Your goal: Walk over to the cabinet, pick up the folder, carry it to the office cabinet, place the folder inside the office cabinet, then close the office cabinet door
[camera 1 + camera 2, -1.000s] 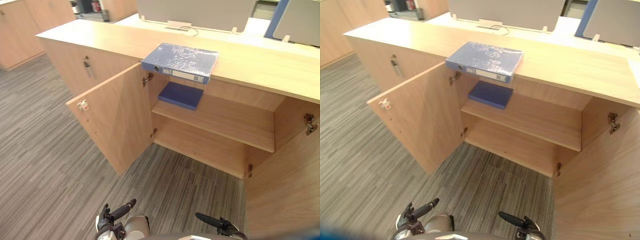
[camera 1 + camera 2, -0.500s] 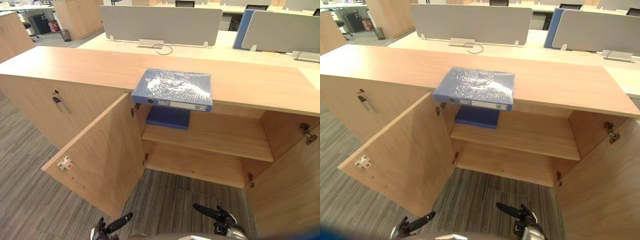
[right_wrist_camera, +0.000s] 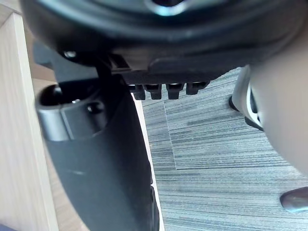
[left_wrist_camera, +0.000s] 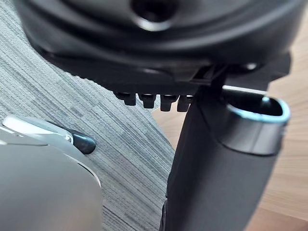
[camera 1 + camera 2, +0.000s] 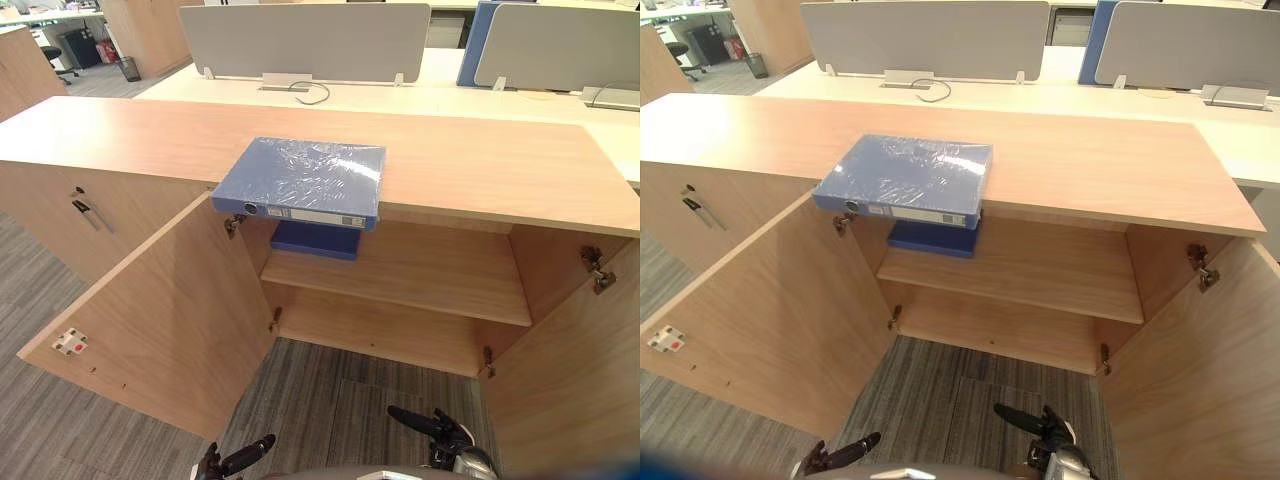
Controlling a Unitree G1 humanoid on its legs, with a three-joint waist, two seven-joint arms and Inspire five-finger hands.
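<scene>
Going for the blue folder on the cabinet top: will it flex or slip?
The folder looks like a thick rigid binder, so it is probably stiff. Its glossy plastic wrap may be slippery. Its spine overhangs the cabinet top, likely allowing a grip from below.

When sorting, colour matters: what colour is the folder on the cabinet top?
The folder is blue; best in left eye view.

Cabinet shelf (image 5: 432, 272) free beside blue item (image 5: 315, 240)

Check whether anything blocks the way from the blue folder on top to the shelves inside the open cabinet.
Nothing visible does. Left door and right door stand open. The folder overhangs the top's front edge; below it a flat blue item takes the upper shelf's left end; the rest is bare.
</scene>
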